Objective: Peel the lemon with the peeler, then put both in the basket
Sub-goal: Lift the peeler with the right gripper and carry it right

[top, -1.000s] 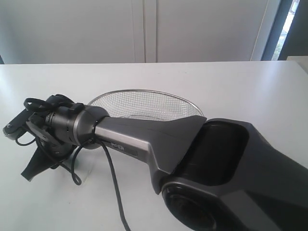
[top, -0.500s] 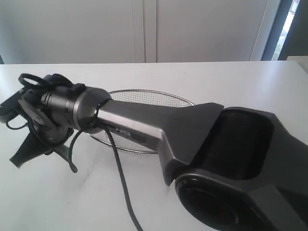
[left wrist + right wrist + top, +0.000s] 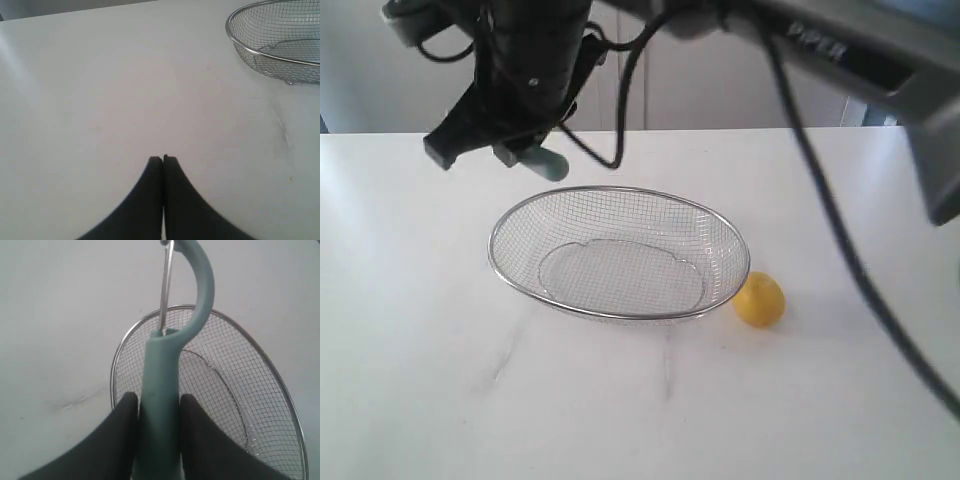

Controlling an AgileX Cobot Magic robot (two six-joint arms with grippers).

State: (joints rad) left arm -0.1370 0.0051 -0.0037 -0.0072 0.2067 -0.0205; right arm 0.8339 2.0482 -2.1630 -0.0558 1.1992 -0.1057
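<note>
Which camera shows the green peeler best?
The right wrist view. There the peeler shows part of its teal handle clamped in the right gripper, with its curved head and metal blade in front of the basket. The exterior view shows only a small teal end poking out under the gripper. The left wrist view shows none of it.

A white table (faintly scuffed) sits before pale wall panels.
</note>
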